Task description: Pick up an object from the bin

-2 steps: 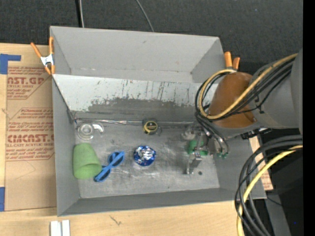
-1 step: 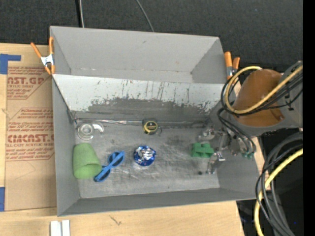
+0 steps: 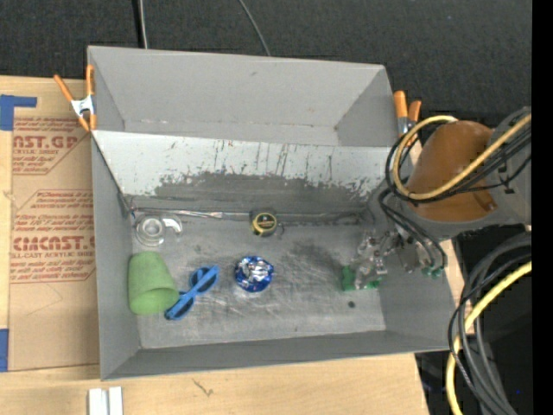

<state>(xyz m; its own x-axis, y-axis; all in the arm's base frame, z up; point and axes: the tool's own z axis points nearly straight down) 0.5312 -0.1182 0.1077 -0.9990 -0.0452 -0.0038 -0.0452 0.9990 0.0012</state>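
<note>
My gripper (image 3: 373, 262) reaches down at the right side of the bin floor, close to the right wall. A small green thing (image 3: 348, 277) lies right at its fingertips, touching or nearly so; I cannot tell if it is between the fingers. A blue and white round thing (image 3: 253, 272) lies on the floor well to the left of the gripper. A small yellow and black round thing (image 3: 264, 223) sits near the back wall.
On the left side of the floor lie a green cup (image 3: 149, 284) on its side, a blue clip-like thing (image 3: 193, 292) beside it, and a clear round lid (image 3: 153, 229) behind them. The arm's orange cover and cables hang over the bin's right rim.
</note>
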